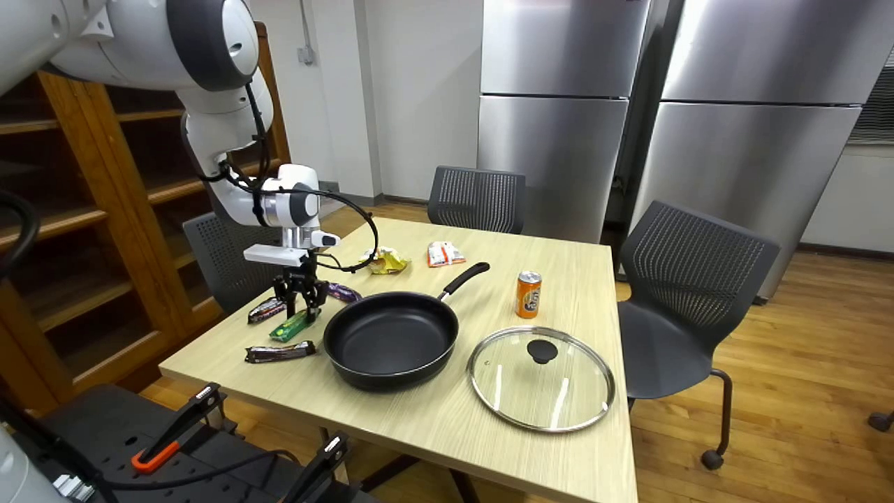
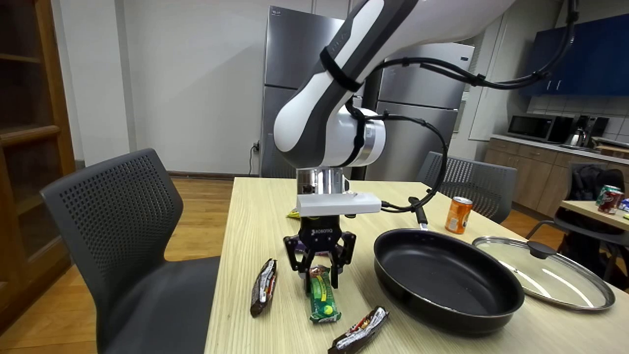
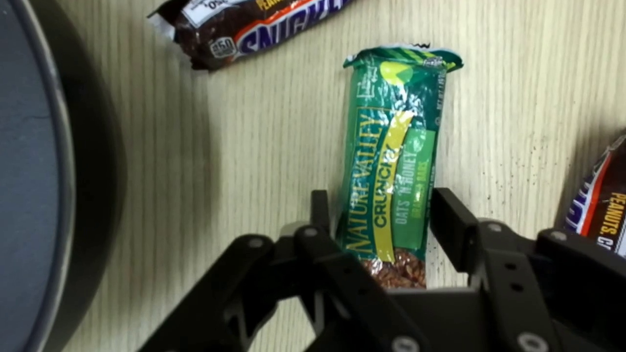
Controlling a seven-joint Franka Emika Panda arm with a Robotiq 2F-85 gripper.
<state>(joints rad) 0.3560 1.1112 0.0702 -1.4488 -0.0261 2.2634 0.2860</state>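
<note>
A green granola bar (image 3: pixel 391 161) lies flat on the table, also seen in both exterior views (image 1: pixel 292 326) (image 2: pixel 323 300). My gripper (image 3: pixel 383 210) points down over its lower end, with one finger on either side. In the wrist view the right finger (image 3: pixel 452 227) sits at the wrapper's edge. A narrow gap shows between the left finger (image 3: pixel 320 208) and the wrapper, so the bar is not gripped. The jaws stand part-way apart. Brown Snickers bars (image 3: pixel 274 29) (image 3: pixel 604 205) lie on two sides of it. The gripper's body hides the bar's near end.
A black frying pan (image 1: pixel 391 335) stands close beside the bars, handle (image 1: pixel 466 279) pointing away. Past it are a glass lid (image 1: pixel 517 388) and an orange can (image 1: pixel 528 295). Behind the gripper lie a purple wrapper (image 1: pixel 343 292), a yellow packet (image 1: pixel 385 262) and a white packet (image 1: pixel 444 253). Chairs (image 2: pixel 123 246) surround the table.
</note>
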